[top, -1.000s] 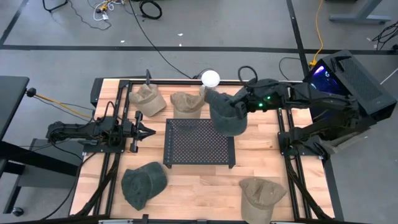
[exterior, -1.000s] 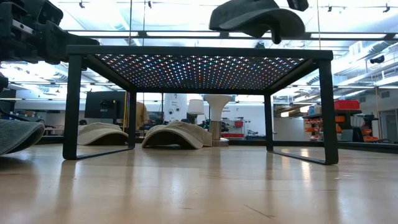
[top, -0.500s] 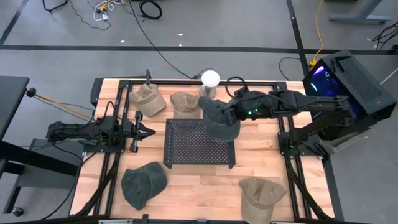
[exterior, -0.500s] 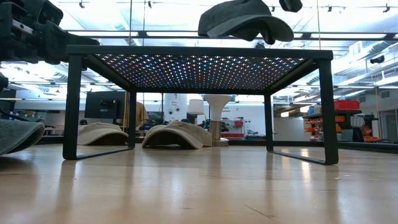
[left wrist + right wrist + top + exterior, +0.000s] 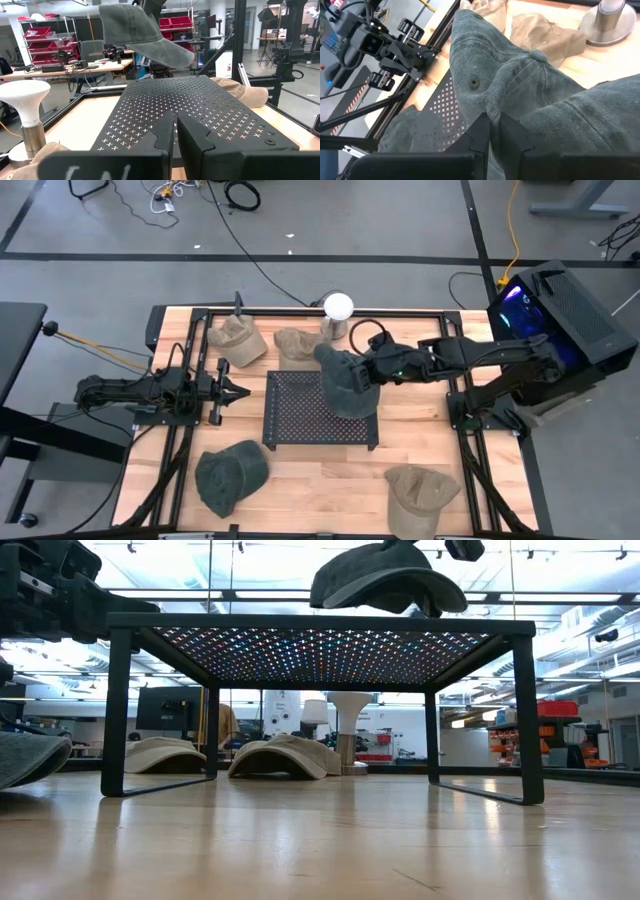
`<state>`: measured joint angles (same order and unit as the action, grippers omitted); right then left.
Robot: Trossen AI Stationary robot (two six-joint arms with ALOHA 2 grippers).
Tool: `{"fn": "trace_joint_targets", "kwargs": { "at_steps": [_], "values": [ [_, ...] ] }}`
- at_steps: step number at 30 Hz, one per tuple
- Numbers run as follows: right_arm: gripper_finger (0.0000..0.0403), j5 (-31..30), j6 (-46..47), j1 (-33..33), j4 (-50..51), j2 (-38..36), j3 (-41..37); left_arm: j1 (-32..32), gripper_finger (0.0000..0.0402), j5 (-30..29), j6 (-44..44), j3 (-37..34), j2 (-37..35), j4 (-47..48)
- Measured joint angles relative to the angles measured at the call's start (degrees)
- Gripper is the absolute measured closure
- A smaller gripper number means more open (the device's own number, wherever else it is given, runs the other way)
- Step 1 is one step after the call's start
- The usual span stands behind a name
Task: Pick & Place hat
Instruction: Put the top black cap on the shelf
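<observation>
The right gripper (image 5: 366, 370) is clamped on a dark green hat (image 5: 343, 380), holding it in the air above the black perforated stand (image 5: 320, 410) — over the stand's far right part, not touching the mesh; the left gripper (image 5: 240, 391) waits beside the stand's left edge, fingers pressed together, holding nothing.

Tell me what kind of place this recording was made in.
Probably a robotics lab or workshop: shelves of red parts bins, cluttered workbenches, and cables loose across the grey floor around the wooden table.
</observation>
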<state>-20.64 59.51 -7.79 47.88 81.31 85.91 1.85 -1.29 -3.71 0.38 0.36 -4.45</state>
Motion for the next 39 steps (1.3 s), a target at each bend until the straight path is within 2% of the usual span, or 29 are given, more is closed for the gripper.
{"fn": "trace_joint_targets", "kwargs": {
  "at_steps": [21, 39],
  "values": [
    [0.0367, -1.4, 6.2, -4.2, -3.4, 3.6, -0.2, 0.0, 0.0372, 0.0, 0.0, 0.0, 0.0, 0.0],
    [0.0367, 0.0, 13.6, -6.7, -7.9, 3.6, -8.1, 0.0, 0.0372, 0.0, 0.0, 0.0, 0.0, 0.0]
  ]
}}
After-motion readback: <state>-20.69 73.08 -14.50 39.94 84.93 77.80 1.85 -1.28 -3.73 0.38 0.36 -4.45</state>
